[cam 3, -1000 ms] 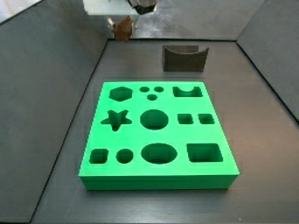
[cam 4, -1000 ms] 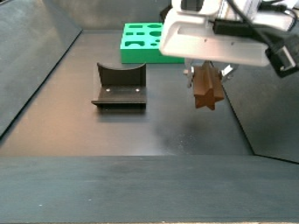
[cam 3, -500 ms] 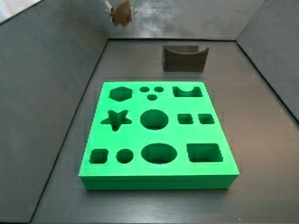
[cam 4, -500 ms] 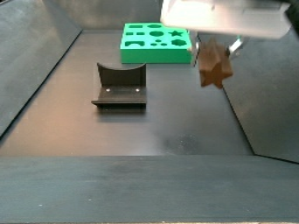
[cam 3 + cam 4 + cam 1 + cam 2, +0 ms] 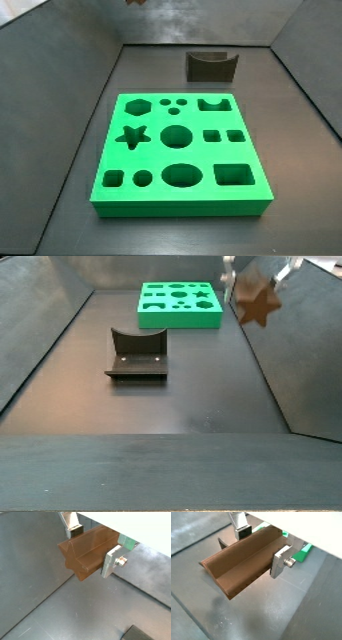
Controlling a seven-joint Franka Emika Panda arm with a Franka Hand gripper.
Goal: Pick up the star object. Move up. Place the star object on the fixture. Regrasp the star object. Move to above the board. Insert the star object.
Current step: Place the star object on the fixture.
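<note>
1. Walls of dark grey are sloping up along the left of the floor [image 5: 160,416] in both side views, and nothing is lying on the bare strip between them and the task's pieces.

2. Fixture [image 5: 136,354] is standing on the floor in a side view, notch up, with free floor on every side of it; in a side view [image 5: 210,66] it is sitting near the back wall, well apart from the board.

3. Board [image 5: 181,152] is lying flat in the middle of the floor, its star-shaped hole [image 5: 131,137] opening near its left edge; in a side view [image 5: 179,304] the board is resting beyond the fixture, with a margin of floor all round.

4. Gripper [image 5: 92,544] is pinching the star object [image 5: 87,553] between its silver fingers [image 5: 111,560]; both wrist views are showing the plates pressed against opposite faces of the reddish-brown block [image 5: 241,562], with the floor lying well below it.

5. Star object [image 5: 254,303] is hanging high near the right wall in a side view, well clear of the fixture and board; the gripper there is mostly cut off by the top edge.
</note>
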